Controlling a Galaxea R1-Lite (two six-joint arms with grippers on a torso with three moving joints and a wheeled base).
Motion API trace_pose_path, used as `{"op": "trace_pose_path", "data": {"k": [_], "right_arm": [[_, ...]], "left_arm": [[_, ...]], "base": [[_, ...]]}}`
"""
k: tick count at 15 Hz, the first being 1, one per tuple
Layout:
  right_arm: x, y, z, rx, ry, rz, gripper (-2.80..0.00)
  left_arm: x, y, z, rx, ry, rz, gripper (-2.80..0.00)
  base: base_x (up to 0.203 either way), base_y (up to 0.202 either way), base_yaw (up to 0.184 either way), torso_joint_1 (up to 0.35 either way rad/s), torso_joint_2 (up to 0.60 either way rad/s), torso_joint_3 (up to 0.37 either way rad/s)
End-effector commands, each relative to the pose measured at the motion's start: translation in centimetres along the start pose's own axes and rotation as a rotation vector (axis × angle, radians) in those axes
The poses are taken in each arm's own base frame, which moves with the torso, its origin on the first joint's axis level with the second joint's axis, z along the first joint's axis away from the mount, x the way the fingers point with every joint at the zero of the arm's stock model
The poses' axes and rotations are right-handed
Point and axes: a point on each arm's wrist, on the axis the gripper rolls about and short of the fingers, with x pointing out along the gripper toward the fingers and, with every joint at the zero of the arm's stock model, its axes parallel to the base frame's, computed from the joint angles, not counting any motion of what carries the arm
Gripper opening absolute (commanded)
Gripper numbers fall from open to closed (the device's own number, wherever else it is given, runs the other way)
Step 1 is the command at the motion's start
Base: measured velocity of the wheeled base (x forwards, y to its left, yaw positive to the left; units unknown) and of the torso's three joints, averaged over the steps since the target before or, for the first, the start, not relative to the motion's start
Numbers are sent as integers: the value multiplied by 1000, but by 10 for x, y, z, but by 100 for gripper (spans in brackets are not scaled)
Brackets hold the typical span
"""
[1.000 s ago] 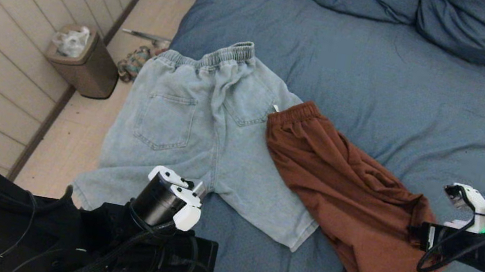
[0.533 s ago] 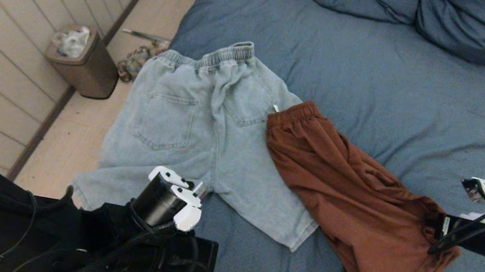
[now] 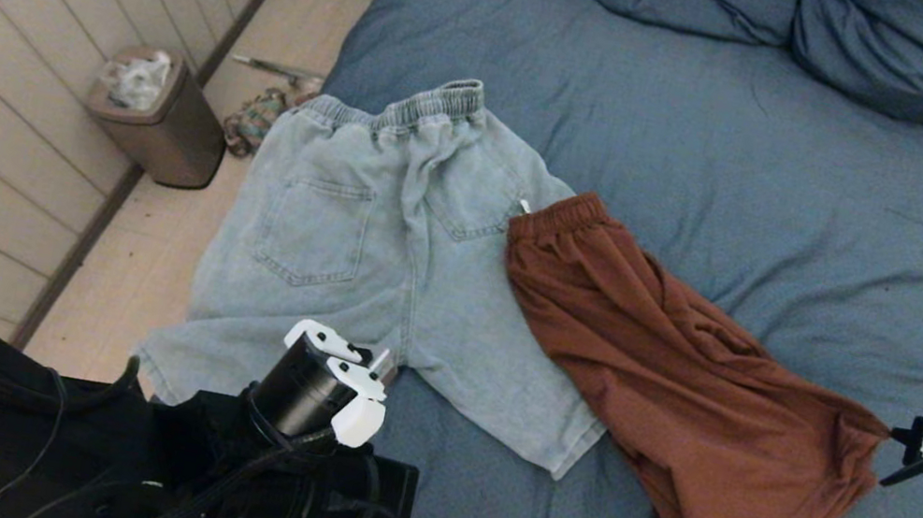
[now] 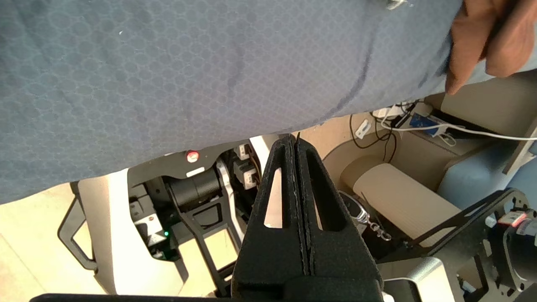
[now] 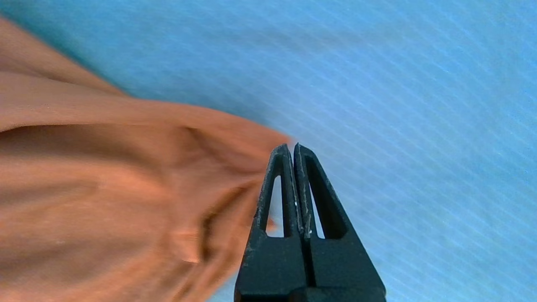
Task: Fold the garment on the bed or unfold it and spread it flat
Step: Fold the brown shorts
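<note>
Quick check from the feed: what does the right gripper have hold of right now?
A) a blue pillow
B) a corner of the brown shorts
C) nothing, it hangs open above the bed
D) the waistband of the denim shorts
B: the right gripper is shut on the stretched-out corner of the brown shorts, which lie beside the denim shorts on the bed.

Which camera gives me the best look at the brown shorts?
The head view: the brown shorts lie whole on the bed. The right wrist view shows one bunched corner at the shut right claw. The left wrist view catches only a hanging tip.
</note>
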Motion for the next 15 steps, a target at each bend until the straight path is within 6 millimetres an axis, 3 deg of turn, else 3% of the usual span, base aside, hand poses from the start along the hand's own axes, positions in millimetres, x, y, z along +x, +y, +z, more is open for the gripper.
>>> {"op": "trace_pose_path", "data": {"k": [1, 4, 7, 9, 11, 13, 15], "right_arm": [[-7, -7, 2, 13, -15, -20, -280], [-39, 13, 29, 35, -129, 0, -280], [-48, 78, 71, 96, -182, 197, -280], [-57, 133, 106, 133, -142, 362, -280], [-61, 198, 124, 153, -53, 509, -280], [-48, 266, 122, 128, 29, 541, -280], [-44, 320, 112, 64, 49, 517, -280]], "left_arm": [[-2, -1, 1, -4, -7, -3, -280], [-2, 0, 4, -8, -19, -2, -280], [-6, 6, 14, -29, -74, 45, -280], [-5, 9, 17, -37, -90, 61, -280], [-4, 10, 16, -39, -86, 64, -280], [-2, 10, 16, -39, -91, 61, -280], [-1, 9, 18, -37, -141, 33, -280]], "base": [[0, 0, 0, 0, 0, 0], [0, 0, 0, 0, 0, 0], [0, 0, 0, 0, 0, 0], [0, 0, 0, 0, 0, 0], [0, 0, 0, 0, 0, 0], [0, 0, 0, 0, 0, 0], [0, 0, 0, 0, 0, 0]]}}
